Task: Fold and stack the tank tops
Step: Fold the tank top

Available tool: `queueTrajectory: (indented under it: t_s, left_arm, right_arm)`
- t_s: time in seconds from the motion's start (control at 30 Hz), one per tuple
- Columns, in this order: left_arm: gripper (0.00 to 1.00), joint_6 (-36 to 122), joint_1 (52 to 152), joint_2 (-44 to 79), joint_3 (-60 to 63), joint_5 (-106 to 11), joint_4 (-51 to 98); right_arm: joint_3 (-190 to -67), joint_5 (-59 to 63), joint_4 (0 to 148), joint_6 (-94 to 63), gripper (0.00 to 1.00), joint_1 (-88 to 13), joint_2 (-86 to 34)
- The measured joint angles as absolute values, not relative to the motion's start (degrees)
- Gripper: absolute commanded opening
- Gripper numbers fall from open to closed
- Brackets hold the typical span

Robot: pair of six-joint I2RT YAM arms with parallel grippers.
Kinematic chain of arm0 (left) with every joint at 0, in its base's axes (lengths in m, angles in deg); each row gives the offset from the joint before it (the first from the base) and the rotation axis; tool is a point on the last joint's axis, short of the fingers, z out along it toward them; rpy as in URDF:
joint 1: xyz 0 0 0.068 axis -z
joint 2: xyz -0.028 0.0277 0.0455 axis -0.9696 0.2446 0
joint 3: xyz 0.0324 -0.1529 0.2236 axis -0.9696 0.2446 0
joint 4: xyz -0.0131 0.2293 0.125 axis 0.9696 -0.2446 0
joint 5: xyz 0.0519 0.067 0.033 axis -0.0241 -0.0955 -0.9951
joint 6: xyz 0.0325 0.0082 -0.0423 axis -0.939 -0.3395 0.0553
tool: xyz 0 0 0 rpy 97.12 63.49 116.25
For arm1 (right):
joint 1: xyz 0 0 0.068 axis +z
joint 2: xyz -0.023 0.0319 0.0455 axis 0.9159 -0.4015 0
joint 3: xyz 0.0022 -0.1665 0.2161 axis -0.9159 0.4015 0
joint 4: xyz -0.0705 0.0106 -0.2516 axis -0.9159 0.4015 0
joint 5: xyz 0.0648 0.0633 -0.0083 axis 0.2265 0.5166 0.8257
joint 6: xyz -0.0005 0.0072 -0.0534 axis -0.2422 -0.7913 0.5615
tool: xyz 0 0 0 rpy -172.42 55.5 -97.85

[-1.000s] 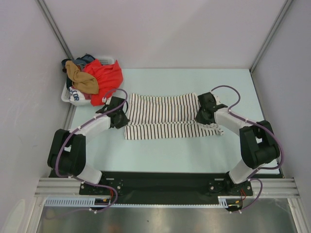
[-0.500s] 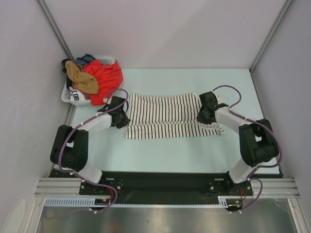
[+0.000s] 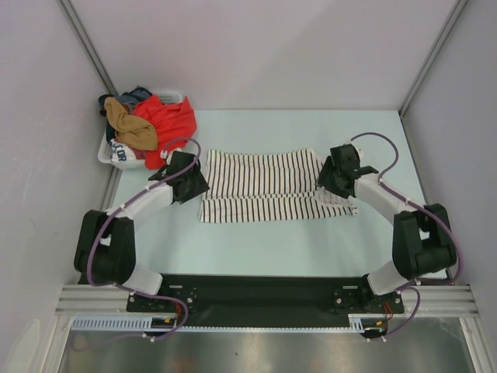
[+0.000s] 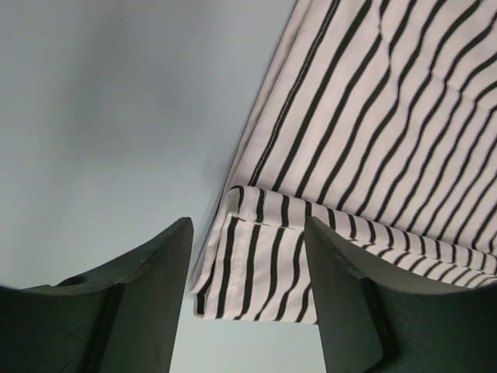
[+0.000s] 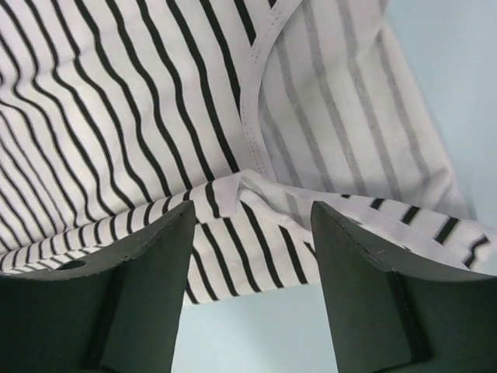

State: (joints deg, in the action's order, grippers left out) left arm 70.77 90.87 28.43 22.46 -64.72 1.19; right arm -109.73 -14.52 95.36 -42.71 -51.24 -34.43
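While looking down from above, can see the striped tank top [image 3: 264, 183] lying flat in the middle of the table [image 3: 272, 249], long side running from 9 o'clock to 3 o'clock. Folded over along its 6 o'clock edge, with a band of cloth lying on top of the rest.

At the 9 o'clock end, find the left gripper [image 3: 189, 183], right over the folded corner. Jaws wide apart, with nothing held. In its own wrist view, one dark finger on each side of that corner [image 4: 248, 264]. Cannot tell if the tips touch the cloth.

At the 3 o'clock end, find the right gripper [image 3: 335, 177], over the strap end of the top. Jaws wide apart too, gripping nothing; just striped cloth [image 5: 116, 116] showing below them.

At 10 o'clock from the striped top, find the white laundry basket [image 3: 105, 155], at the far left of the table. Heaped inside: the tan-brown tank top [image 3: 128, 128], all crumpled, touching a red cloth [image 3: 171, 124], with darker clothes behind.
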Motion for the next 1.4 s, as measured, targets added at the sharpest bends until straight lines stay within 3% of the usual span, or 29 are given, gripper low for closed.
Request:
queueTrajectory:
  t_s: [0.23, 0.27, 0.33, 0.53, 0.6, 0.97, 1.2, 1.23, 1.27, 1.4]
  left_arm:
    - [0.66, 68.5, 90.8, 18.1, 24.6, -62.8, 2.3]
    - [0.66, 68.4, 90.8, 16.2, 25.8, -61.9, 2.8]
    - [0.66, 68.3, 91.0, 13.2, 28.0, -60.5, 3.3]
    - [0.66, 68.4, 92.9, 11.6, 30.7, -57.6, 4.3]
    - [0.66, 68.5, 93.8, 11.7, 31.8, -56.4, 5.2]
    - [0.66, 68.7, 94.8, 19.3, 36.5, -52.4, 11.4]
    - [0.66, 68.6, 94.8, 20.6, 36.5, -52.6, 12.7]
    - [0.66, 68.5, 94.8, 20.6, 36.5, -52.6, 12.7]
    - [0.66, 68.5, 94.8, 20.6, 36.5, -52.7, 12.6]
    - [0.65, 68.4, 94.8, 19.3, 36.6, -53.2, 11.8]
  right_arm:
    - [-99.6, -13.2, 95.6, -42.9, 0.67, -55.9, -17.4]
    - [-98.0, -13.0, 96.0, -43.1, 0.69, -56.1, -15.3]
    - [-94.3, -12.0, 96.5, -43.9, 0.84, -56.2, -11.1]
    - [-89.9, -9.1, 97.0, -45.0, 0.90, -57.7, -10.3]
    - [-89.9, -9.0, 96.6, -45.2, 1.00, -58.3, -11.9]
    - [-94.7, -12.3, 94.2, -45.1, 1.00, -65.1, -24.8]
    - [-100.6, -14.7, 93.2, -44.9, 1.00, -69.7, -26.1]
    - [-100.8, -14.7, 93.0, -44.9, 0.99, -69.8, -26.1]
    - [-100.8, -14.6, 92.9, -44.8, 0.90, -69.8, -26.0]
    - [-98.0, -13.1, 92.7, -44.0, 0.88, -69.7, -22.8]
